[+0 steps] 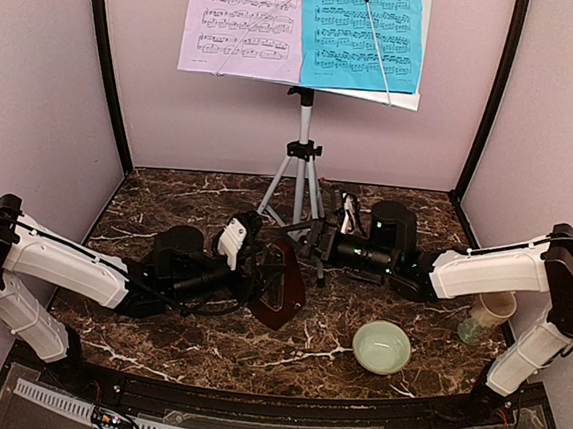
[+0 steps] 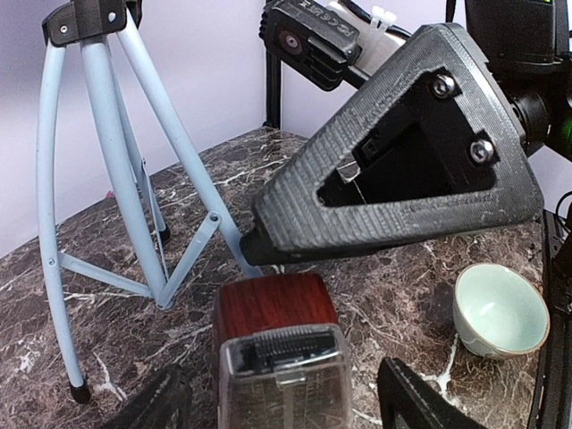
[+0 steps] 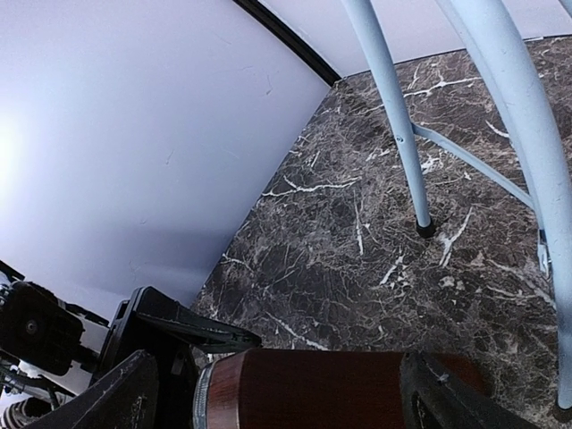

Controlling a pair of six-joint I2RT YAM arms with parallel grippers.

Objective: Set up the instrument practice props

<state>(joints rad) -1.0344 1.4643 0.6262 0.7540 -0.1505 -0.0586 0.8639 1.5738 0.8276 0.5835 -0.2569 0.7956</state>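
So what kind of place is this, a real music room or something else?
Probably a robot test booth staged as a practice corner: plain walls close around a marble-pattern tabletop, robot arms are mounted at its near edge, and the props are a music stand and a metronome.

Count on the table (image 1: 204, 353):
- 1 music stand (image 1: 300, 166), back edge, 3 tripod legs
- 2 sheet-music pages on its desk: 1 lavender page (image 1: 241, 25), 1 cyan page (image 1: 362, 35)
- 2 retaining wires, one per page: left wire (image 1: 257, 33), right wire (image 1: 378, 50)
- 1 metronome (image 1: 278, 284), mid-table
- 1 bowl (image 1: 381, 346), toward the front right corner
- 1 mug (image 1: 487, 314), right edge
- 2 arms: left arm (image 1: 62, 260), right arm (image 1: 482, 272)
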